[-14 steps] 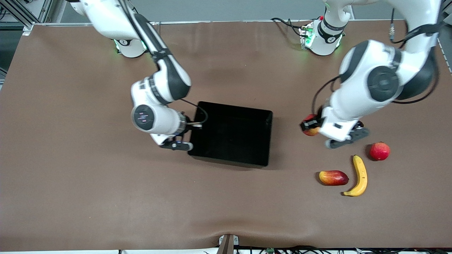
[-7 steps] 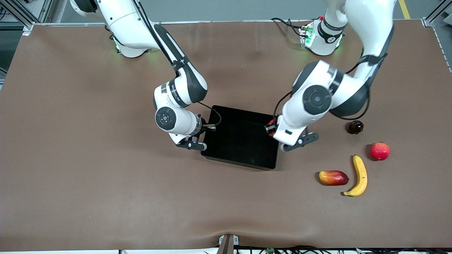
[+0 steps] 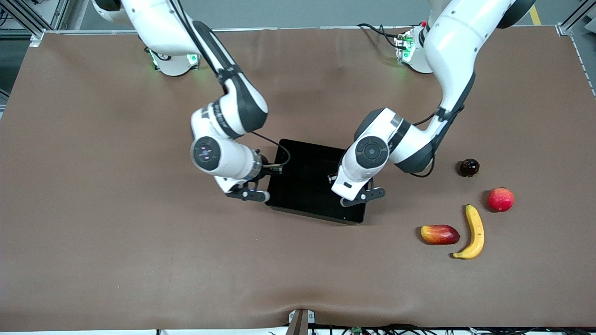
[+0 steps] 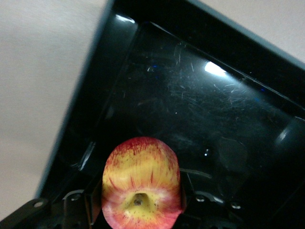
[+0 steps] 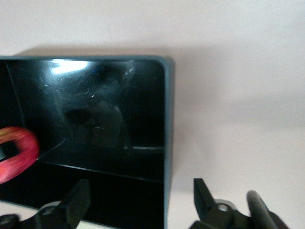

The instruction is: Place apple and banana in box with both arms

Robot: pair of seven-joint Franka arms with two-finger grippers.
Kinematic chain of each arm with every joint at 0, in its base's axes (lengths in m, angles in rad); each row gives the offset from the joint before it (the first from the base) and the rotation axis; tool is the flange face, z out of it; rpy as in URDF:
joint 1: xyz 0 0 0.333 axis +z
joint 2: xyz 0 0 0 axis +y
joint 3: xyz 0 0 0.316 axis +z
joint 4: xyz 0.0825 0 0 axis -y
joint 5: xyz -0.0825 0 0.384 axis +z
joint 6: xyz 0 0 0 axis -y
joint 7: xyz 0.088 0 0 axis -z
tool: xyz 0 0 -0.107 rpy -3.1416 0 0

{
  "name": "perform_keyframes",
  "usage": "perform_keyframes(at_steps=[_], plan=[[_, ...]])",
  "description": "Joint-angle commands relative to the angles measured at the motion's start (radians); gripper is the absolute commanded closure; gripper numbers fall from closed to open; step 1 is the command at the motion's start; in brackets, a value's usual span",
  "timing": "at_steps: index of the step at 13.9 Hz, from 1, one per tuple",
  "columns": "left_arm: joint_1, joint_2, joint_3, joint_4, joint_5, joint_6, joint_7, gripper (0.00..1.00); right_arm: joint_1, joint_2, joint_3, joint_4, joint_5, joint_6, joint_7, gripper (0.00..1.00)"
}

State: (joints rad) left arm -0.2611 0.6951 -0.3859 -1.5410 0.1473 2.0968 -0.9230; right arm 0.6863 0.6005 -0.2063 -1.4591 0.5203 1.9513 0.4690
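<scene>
Since half a second ago the left arm has carried its load further in over the box [image 3: 307,186], and the right arm's wrist has drawn back slightly toward its own end of the worktop [image 3: 116,242]; the box and the loose fruit have not shifted. Left gripper [image 4: 138,210]: over the box interior near the wall at the left arm's end, fingers closed against the sides of the apple [image 4: 141,183], yellowish dimpled top facing the wrist camera. Right gripper [image 5: 138,200]: fingers spread wide, straddling the box wall at the right arm's end, one finger inside and one outside, holding nothing. Banana [image 3: 472,232]: on the worktop toward the left arm's end, nearer the front camera than the box. Beside it: elongated red-yellow fruit [image 3: 439,234], round red fruit [image 3: 500,199]; small dark round fruit [image 3: 468,167] lies farther from the camera.
</scene>
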Motion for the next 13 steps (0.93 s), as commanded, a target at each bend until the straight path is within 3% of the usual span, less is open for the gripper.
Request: perform_keyframes(at_steps=[1,4,5,6,7,10,12,13], plan=[[-0.044,0.035,0.007,0.002,0.023,0.026,-0.019,1.0,-0.008,-0.034,-0.074,0.13,-0.067,-0.19,0.008,0.0],[-0.053,0.044,0.007,-0.022,0.024,0.025,-0.017,1.0,-0.063,-0.036,-0.143,0.265,-0.077,-0.385,0.005,0.0],[-0.055,0.046,0.007,-0.028,0.024,0.023,-0.017,0.85,-0.091,-0.036,-0.165,0.288,-0.077,-0.438,0.002,0.0],[-0.055,0.046,0.007,-0.037,0.024,0.023,-0.017,0.56,-0.115,-0.038,-0.18,0.319,-0.077,-0.489,-0.003,0.0],[-0.052,0.044,0.009,-0.042,0.024,0.019,-0.017,0.01,-0.137,-0.041,-0.198,0.347,-0.085,-0.536,-0.001,0.0],[-0.037,0.021,0.007,-0.027,0.024,0.014,-0.014,0.0,-0.182,-0.091,-0.284,0.353,-0.132,-0.615,-0.079,0.0],[-0.003,-0.038,0.007,-0.015,0.024,0.005,-0.008,0.0,-0.189,-0.122,-0.347,0.336,-0.231,-0.635,-0.211,0.0],[0.023,-0.078,0.007,-0.013,0.026,-0.01,-0.005,0.0,-0.212,-0.126,-0.372,0.324,-0.241,-0.637,-0.284,0.0]])
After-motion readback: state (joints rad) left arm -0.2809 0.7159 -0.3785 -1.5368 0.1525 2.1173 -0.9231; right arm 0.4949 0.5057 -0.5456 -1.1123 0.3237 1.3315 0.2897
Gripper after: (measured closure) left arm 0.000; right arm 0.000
